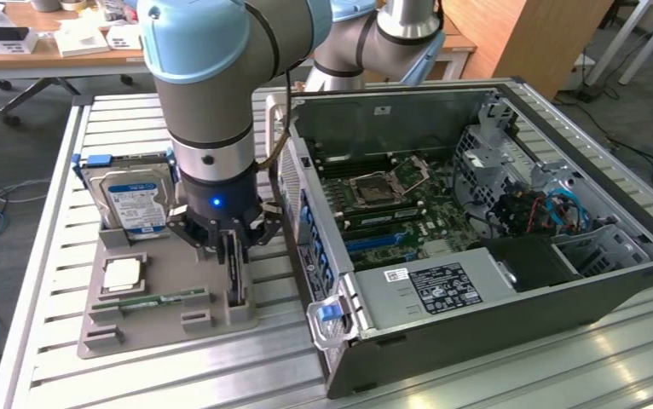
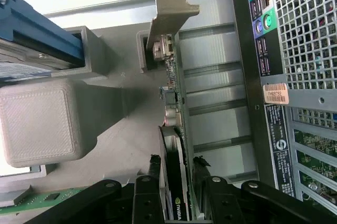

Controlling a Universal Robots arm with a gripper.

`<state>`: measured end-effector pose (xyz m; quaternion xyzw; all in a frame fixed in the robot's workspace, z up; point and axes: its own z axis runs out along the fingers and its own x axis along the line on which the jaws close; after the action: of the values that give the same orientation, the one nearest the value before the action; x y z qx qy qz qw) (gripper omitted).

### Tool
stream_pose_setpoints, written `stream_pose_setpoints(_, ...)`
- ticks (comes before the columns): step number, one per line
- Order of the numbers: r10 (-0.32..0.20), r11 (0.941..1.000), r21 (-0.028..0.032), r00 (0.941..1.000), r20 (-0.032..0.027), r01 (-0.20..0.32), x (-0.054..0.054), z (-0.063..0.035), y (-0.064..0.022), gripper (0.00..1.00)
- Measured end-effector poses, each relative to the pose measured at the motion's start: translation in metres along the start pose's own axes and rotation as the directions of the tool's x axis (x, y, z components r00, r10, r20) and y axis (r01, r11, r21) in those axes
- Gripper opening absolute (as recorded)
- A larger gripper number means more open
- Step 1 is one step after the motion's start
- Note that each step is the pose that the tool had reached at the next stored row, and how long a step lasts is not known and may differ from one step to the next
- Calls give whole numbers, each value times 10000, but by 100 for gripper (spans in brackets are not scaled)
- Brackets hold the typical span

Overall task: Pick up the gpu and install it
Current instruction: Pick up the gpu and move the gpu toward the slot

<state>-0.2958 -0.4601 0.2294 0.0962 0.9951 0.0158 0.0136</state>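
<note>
Squarely astride the gpu [image 1: 237,285] [image 2: 171,76], the black pincer [image 1: 234,247] [image 2: 176,163] holds it fast. The thin flat card sits upright on edge in the matte grey tray [image 1: 133,328], bent pale bracket at its far end, on the exterior view's left of the metal case [image 1: 509,256].

One gpu [image 1: 235,277] [image 2: 172,155]; one blue-labelled hard drive [image 1: 133,200]; one square processor chip [image 1: 122,274]; one green RAM stick [image 1: 163,301]; one grey holder tray [image 1: 150,331]; one open computer case [image 1: 509,328]; one robot arm [image 1: 213,85] with one end effector [image 1: 234,252]; one slatted table [image 1: 116,119]
</note>
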Motion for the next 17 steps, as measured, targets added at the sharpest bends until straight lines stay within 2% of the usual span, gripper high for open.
stream_pose_setpoints(13,-27,10000,-1,10000,-2,27,0,0,0,38)
stream_pose_setpoints(17,-127,9999,-19,9999,-8,127,0,0,0,38)
